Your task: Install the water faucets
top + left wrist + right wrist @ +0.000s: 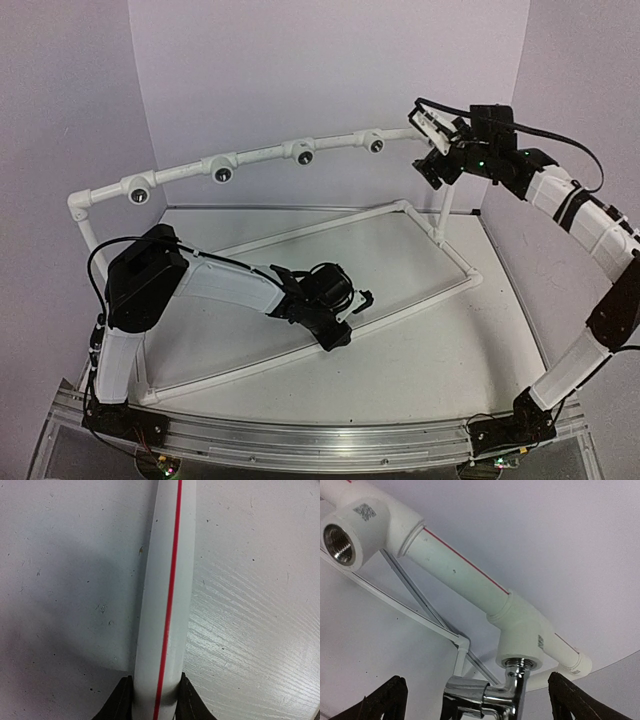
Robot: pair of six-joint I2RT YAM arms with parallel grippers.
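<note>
A: Status of the faucet (492, 695), right wrist view?
B: Lower part cut off by the bottom edge; shape below undeterminable.
A: Top view?
B: Too small to make out beside the right gripper (433, 148).

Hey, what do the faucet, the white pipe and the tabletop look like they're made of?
The faucet: metal, probably chromed, given its mirror-bright reflections. The white pipe: looks like plastic, smooth semi-gloss with a printed red stripe. The tabletop: white with a fine wood-grain texture, perhaps laminate or painted wood; can't tell which.
</note>
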